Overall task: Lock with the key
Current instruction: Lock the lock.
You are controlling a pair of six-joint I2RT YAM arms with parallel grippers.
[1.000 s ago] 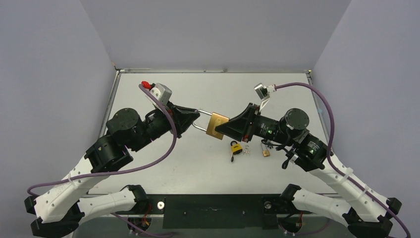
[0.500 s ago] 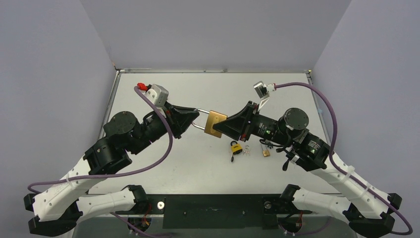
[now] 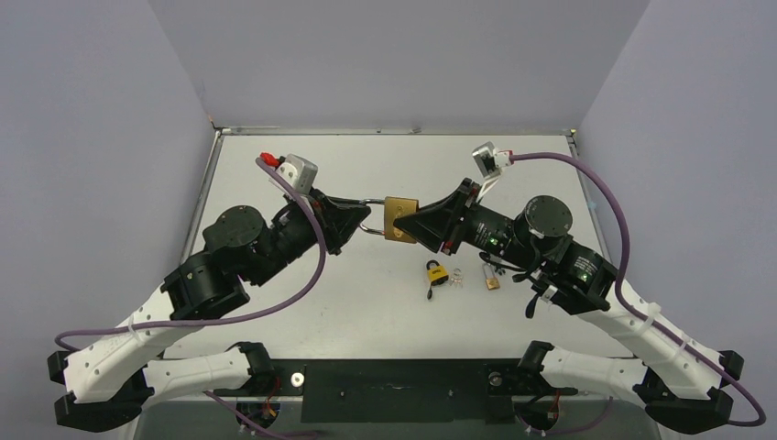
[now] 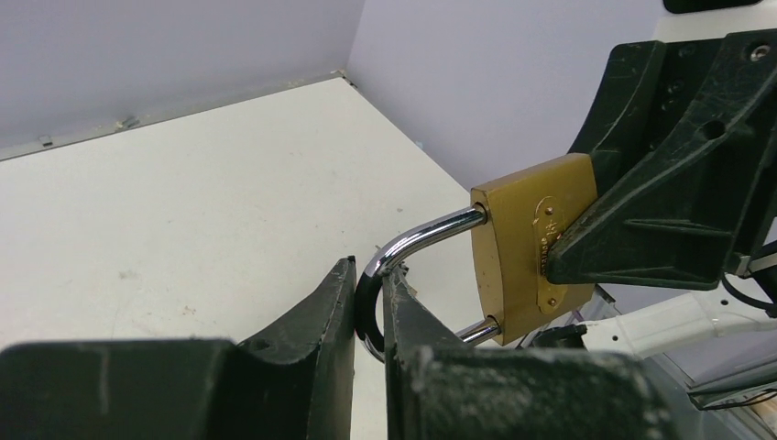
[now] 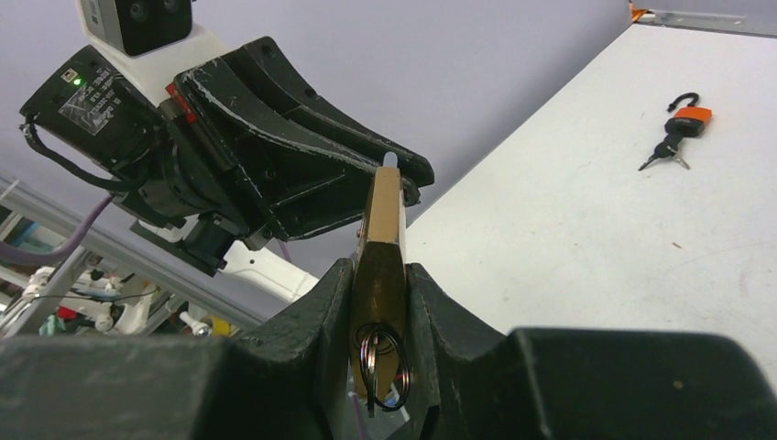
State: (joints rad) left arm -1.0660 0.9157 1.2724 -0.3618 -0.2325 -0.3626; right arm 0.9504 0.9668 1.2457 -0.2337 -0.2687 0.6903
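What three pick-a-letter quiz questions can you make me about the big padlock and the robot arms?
1. Where is the big padlock? A lying down untouched; B held up between the left end effector and the right end effector; C out of sight.
2. What colour is its body? A gold; B blue; C green.
3. How is the left end effector? A wide open; B shut on the silver shackle; C shut on nothing.
Answers: 1 B, each end effector pinches it above the table. 2 A, the body shines brassy gold. 3 B, it squeezes the bend of the silver shackle.
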